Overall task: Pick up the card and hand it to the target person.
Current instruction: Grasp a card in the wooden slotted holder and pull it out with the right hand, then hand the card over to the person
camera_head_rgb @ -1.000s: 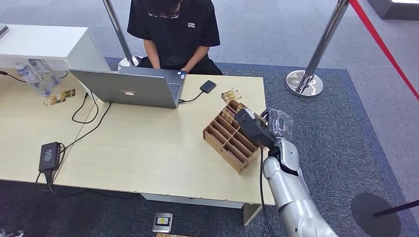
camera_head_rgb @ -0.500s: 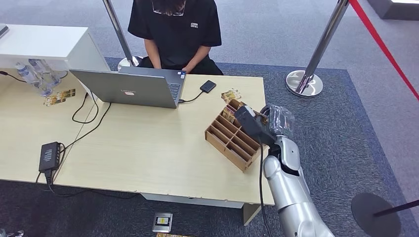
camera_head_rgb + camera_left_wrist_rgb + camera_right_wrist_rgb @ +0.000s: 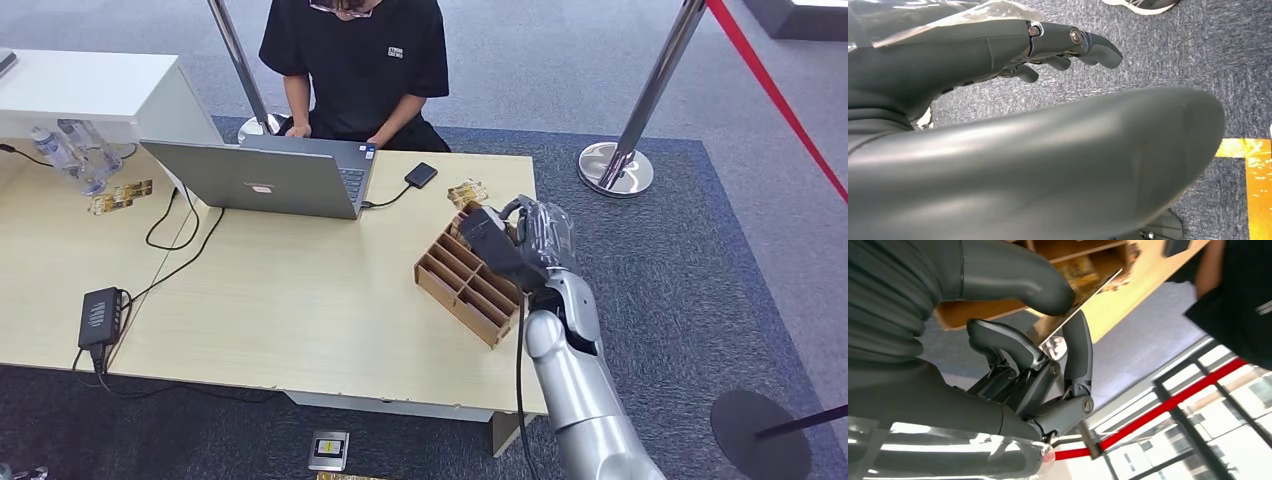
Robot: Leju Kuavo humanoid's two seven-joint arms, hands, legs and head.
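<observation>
Item, for your log: right hand (image 3: pixel 528 238) has lifted up from the wooden card rack (image 3: pixel 470 284), thumb and finger pinching the card (image 3: pixel 1083 304) above it, handover pending; left hand (image 3: pixel 998 60) hangs empty, fingers loosely apart.

Right arm (image 3: pixel 575 390): silver segmented shell, black cable running up along it to a black wrist box. Right hand (image 3: pixel 530 235): dark grey, clear plastic wrap over its back, ribbed grey cover, thick grey thumb (image 3: pixel 1013 270), silver screws at finger pivots. Left hand (image 3: pixel 998 50): same grey, plastic-wrapped, screw heads visible.
</observation>
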